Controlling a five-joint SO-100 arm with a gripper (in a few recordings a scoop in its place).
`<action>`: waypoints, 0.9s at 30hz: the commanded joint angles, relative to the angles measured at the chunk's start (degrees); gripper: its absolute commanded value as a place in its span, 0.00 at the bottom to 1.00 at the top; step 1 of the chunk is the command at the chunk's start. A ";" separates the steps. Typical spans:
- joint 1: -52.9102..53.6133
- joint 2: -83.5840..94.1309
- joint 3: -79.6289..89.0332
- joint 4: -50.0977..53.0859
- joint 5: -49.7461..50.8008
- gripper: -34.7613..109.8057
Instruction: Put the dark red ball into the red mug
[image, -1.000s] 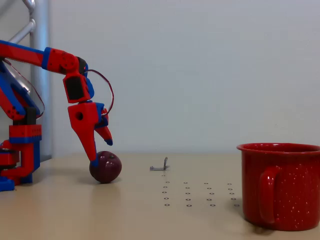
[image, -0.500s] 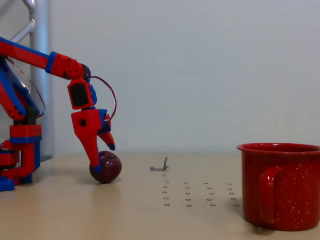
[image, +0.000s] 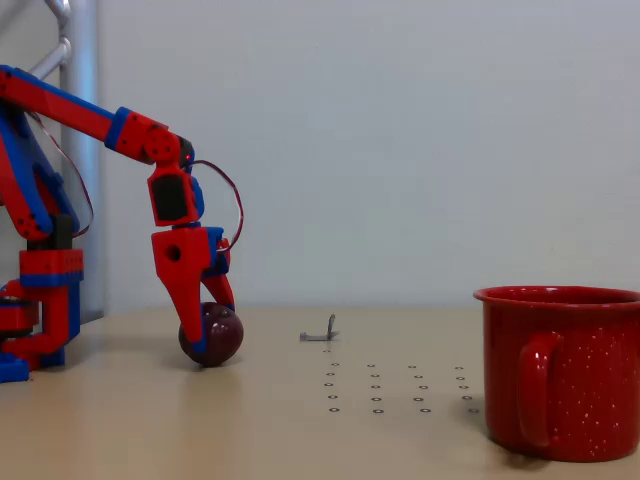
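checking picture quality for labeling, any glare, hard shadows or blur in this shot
Fixed view: soft, even light; faint shadows under the dark red ball and red mug; a small highlight on the ball; slightly soft focus overall, pincer edges readable, no motion blur.

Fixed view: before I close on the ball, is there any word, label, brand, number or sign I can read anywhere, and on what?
None: no readable text in the fixed view.
red mug: fine white speckles, no lettering.
gripper and dark red ball: no markings.
table: rows of small ring-shaped marks, not characters.
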 joint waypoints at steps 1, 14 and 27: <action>0.53 0.00 -5.19 -0.79 0.44 0.53; 1.41 -1.14 -7.65 1.76 -1.05 0.44; 2.90 2.29 -7.21 7.56 -0.97 0.57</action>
